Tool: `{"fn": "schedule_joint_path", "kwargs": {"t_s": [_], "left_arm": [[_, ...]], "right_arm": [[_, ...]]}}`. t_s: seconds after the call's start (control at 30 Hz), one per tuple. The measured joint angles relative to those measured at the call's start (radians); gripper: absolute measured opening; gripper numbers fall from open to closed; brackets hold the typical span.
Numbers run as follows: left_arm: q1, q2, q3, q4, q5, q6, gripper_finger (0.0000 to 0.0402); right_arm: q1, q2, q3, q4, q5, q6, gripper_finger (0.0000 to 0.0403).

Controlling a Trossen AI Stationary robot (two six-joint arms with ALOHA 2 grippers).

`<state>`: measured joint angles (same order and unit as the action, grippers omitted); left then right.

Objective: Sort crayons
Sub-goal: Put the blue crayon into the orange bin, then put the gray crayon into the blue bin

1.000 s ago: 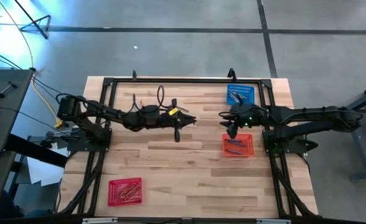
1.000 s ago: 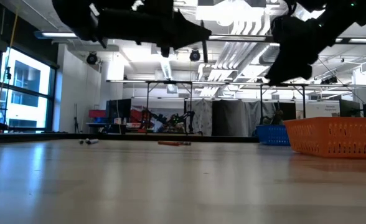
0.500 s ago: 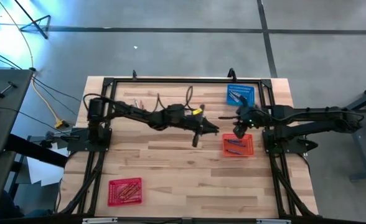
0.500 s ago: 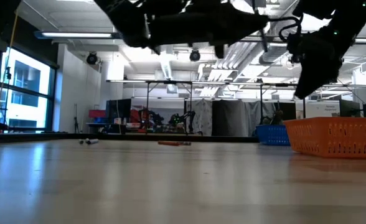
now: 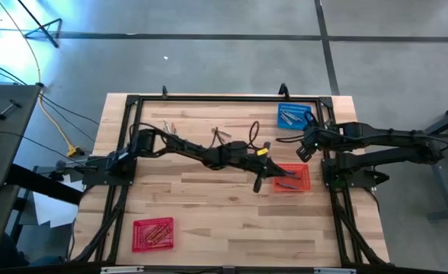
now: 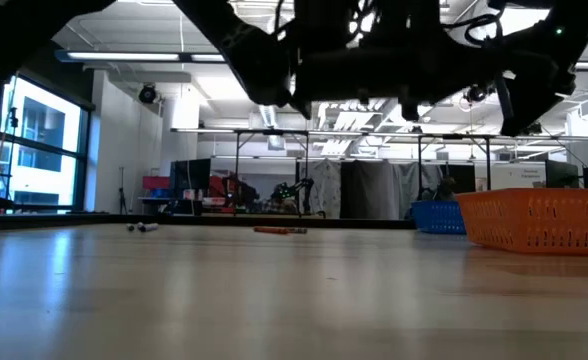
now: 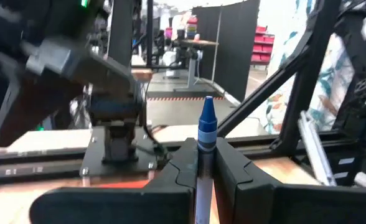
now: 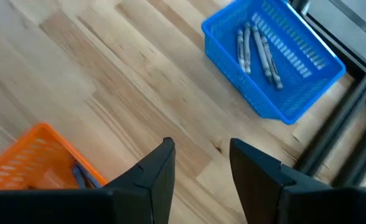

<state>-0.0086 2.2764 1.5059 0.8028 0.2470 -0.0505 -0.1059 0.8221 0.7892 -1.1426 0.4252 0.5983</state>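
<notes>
My left gripper (image 5: 259, 184) reaches across the table to the left edge of the orange basket (image 5: 290, 177) and is shut on a blue crayon (image 7: 206, 127). My right gripper (image 5: 304, 150) stands open and holds nothing, between the orange basket and the blue basket (image 5: 294, 116), close to its own base. Its wrist view shows grey-blue crayons (image 8: 258, 46) lying in the blue basket and the orange basket's rim (image 8: 40, 155). Loose crayons (image 5: 216, 135) lie on the far part of the table, some further left (image 5: 171, 124). My left gripper pinches the blue crayon between its two fingers (image 7: 233, 168), high on the crayon's shaft (image 7: 203, 163). The fingers come level from the table's left and lie across the crayon. Its pointed tip (image 7: 207, 102) sticks up above the fingers, clear of the table.
A red basket (image 5: 153, 233) with red crayons stands at the near left. The black frame rails (image 5: 209, 99) run along the table's far and side edges. In the low view loose crayons (image 6: 279, 230) lie far off, left of the orange basket (image 6: 539, 218).
My left gripper has swept toward the table's right edge and slightly down with the blue crayon, ending beside the orange basket. My right gripper has drawn back from over the orange basket toward the right edge and tipped further downward.
</notes>
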Motion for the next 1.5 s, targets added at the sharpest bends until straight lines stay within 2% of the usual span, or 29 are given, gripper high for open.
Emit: {"fn": "schedule_joint_path", "kwargs": {"t_s": [0.23,0.47,0.83,1.23,1.37,1.5], "left_arm": [[0.0,0.065,0.01,-0.009,-0.048,-0.049,0.0008],[0.0,0.094,0.01,-0.035,-0.052,-0.051,0.0009],[-0.002,0.093,0.01,-0.098,-0.182,-0.051,0.0064],[-0.002,0.088,0.01,-0.094,-0.181,-0.052,0.0072],[0.004,0.03,0.009,-0.224,-0.163,-0.019,0.0072],[0.008,-0.095,0.01,-0.569,-0.173,0.099,0.0072]], "right_arm": [[0.0,0.001,-0.001,-0.028,-0.002,0.007,0.0145],[0.0,0.001,-0.001,-0.022,-0.002,0.007,0.0145],[0.0,0.001,-0.002,-0.013,-0.002,0.006,0.0145],[0.0,0.001,-0.002,0.0,-0.003,0.004,0.0145],[0.0,0.001,-0.002,0.0,-0.015,0.004,0.0145],[0.0,0.001,-0.002,0.0,-0.015,0.004,0.0145]]}}
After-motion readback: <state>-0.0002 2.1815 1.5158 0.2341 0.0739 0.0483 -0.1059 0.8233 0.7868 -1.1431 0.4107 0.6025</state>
